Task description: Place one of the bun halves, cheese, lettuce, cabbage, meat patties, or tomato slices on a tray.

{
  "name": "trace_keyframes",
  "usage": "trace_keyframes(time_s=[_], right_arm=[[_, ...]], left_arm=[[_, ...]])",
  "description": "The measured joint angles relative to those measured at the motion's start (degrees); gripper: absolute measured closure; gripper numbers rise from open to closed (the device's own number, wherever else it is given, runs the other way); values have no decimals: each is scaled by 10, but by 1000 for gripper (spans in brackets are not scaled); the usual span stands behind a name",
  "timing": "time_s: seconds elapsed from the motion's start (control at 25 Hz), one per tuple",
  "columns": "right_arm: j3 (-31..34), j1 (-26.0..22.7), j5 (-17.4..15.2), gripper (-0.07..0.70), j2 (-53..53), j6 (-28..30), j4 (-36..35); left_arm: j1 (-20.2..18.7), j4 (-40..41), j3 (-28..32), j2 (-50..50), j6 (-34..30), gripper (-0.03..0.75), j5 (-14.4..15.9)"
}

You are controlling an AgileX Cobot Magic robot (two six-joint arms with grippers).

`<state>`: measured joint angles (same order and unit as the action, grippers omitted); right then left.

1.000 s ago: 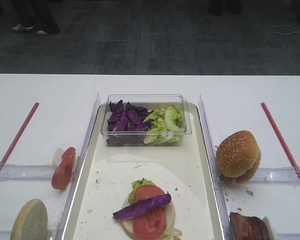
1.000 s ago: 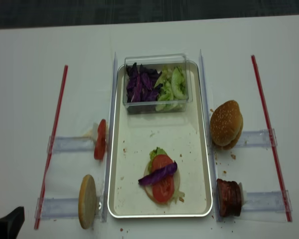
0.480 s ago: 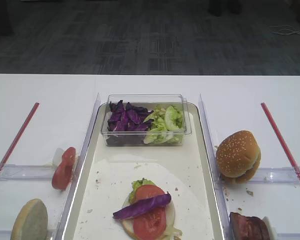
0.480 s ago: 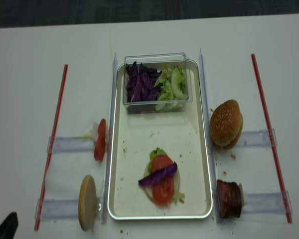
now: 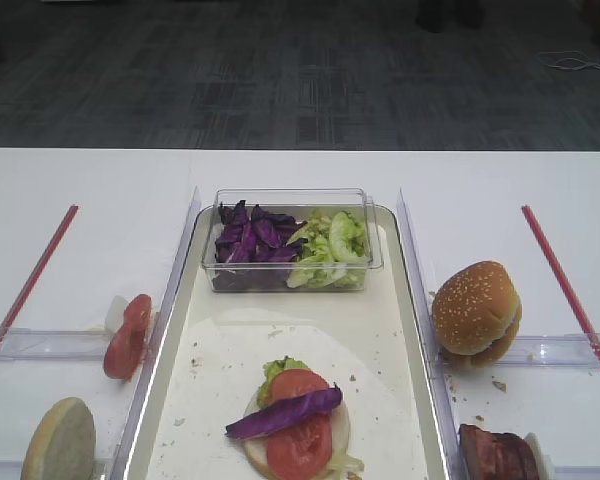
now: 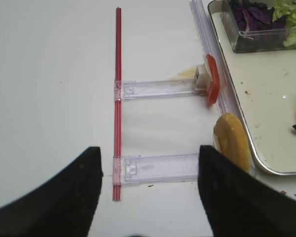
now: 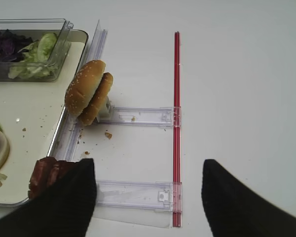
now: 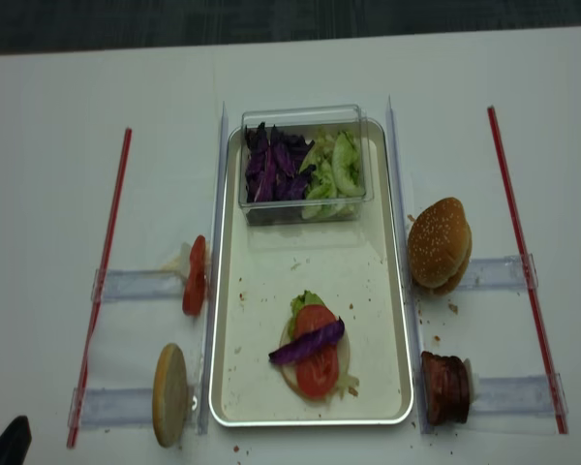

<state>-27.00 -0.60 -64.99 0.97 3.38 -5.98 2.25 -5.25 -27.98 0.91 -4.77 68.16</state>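
On the cream tray [image 5: 280,330] [image 8: 271,262] lies a pale bun half stacked with lettuce [image 5: 280,368], a tomato slice [image 5: 300,445] and the purple cabbage strip [image 5: 285,412] [image 8: 307,341] on top. Left of the tray, another tomato slice [image 8: 195,275] [image 6: 212,86] and a bun half [image 8: 169,393] [image 6: 232,140] stand on edge. A sesame bun [image 8: 440,244] [image 7: 88,91] and the meat patties [image 8: 445,386] [image 7: 47,173] are on its right. Cheese is out of view. My left gripper [image 6: 149,158] and right gripper [image 7: 148,168] hang open and empty over the clear rails.
A clear tub [image 5: 290,240] of shredded purple leaves and green lettuce sits at the tray's far end. Clear plastic rails [image 6: 158,89] [image 7: 138,116] and red strips [image 6: 118,98] [image 7: 176,123] lie on the white table on both sides. Crumbs are scattered around.
In the realsense view the left gripper at the bottom left corner has drawn back, leaving only a small dark tip. The food has not moved.
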Motion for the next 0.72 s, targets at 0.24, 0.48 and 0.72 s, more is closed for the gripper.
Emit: trace_keyframes(time_s=[0.24,0.48,0.72], right_arm=[[0,0,0,163,0,0,0],[0,0,0,163,0,0,0],[0,0,0,163,0,0,0]], left_arm=[[0,13,0,0,15,309,0],[0,13,0,0,16,310,0],[0,13,0,0,17,310,0]])
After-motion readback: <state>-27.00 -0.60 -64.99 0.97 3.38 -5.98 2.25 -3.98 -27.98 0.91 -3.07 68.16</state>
